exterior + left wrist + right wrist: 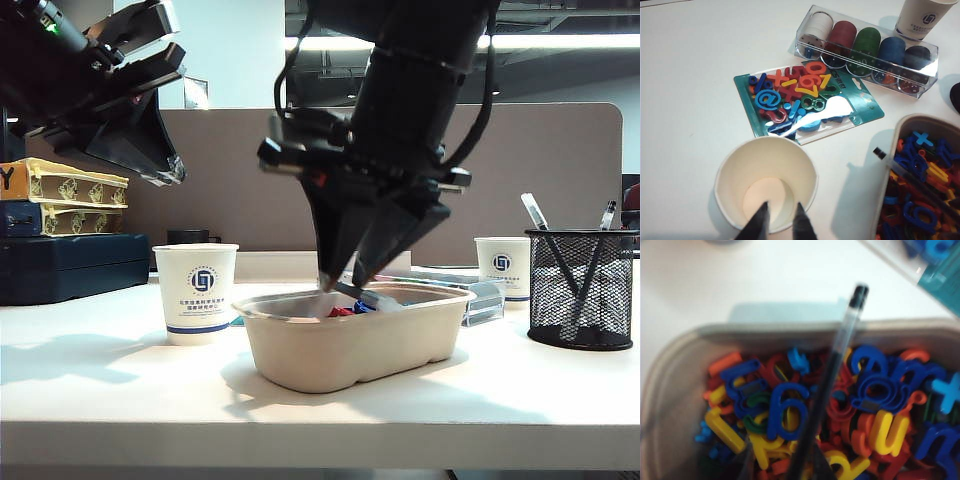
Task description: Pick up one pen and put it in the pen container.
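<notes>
A slim pen [840, 350] with a clear barrel and a dark tip lies slanted across the coloured letters in the beige pulp tray [350, 350], its tip resting over the tray's rim [790, 330]. My right gripper [345, 285] reaches down into the tray. It stands open [782, 467], with the pen's near end between its blurred fingers. The left wrist view also shows the pen [910, 175]. My left gripper [170, 165] hangs high at the left, open and empty [780, 222], above a paper cup [765, 185]. The black mesh pen container [580, 290] stands at the far right with pens in it.
Paper cups [503, 265] stand left of the tray [196, 290] and near the pen container. A clear box of coloured chips [867, 50] and a green packet of plastic numbers [805, 100] lie behind the tray. Stacked boxes [60, 230] sit at the far left.
</notes>
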Robot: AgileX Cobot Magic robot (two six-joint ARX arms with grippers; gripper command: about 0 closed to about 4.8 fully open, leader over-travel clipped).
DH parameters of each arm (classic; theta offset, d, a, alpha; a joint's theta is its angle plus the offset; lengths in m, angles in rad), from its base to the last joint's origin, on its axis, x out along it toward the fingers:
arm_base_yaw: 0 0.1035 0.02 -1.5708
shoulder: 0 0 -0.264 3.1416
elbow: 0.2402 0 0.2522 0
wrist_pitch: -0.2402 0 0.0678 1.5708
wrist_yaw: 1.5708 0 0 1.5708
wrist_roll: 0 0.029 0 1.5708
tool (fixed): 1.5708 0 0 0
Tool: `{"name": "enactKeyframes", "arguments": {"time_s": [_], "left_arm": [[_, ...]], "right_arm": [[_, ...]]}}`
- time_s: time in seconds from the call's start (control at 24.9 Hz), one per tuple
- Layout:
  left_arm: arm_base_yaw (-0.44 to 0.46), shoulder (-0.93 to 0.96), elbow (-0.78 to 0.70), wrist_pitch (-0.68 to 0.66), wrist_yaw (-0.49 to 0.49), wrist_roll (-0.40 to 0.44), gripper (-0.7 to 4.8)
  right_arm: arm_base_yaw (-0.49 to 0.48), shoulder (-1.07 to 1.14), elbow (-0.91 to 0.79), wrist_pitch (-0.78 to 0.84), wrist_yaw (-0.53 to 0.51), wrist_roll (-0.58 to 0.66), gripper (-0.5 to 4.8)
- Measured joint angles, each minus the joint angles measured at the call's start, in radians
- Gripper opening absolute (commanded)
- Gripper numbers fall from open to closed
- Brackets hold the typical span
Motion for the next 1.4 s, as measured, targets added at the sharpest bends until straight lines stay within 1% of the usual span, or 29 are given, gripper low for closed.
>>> {"name": "enactKeyframes", "arguments": {"time_s": [0.32,0.56,0.76,0.84,1.4], "left_arm": [[0.0,0.0,0.0,-0.005,0.0,0.0,0.62],[0.0,0.0,0.0,-0.005,0.0,0.0,0.62],[0.0,0.0,0.0,-0.005,0.0,0.0,0.62],[0.0,0.0,0.0,-0.005,0.0,0.0,0.62],[0.0,-0.004,0.006,-0.027,0.0,-0.002,0.62]], "right_arm": [[0.0,0.017,0.0,-0.009,-0.003,0.0,1.42],[0.0,0.017,0.0,-0.009,-0.003,0.0,0.49],[0.0,0.017,0.0,-0.009,-0.019,0.001,0.48],[0.0,0.017,0.0,-0.009,-0.019,0.001,0.39],[-0.003,0.017,0.001,-0.01,-0.02,0.001,0.39]]}}
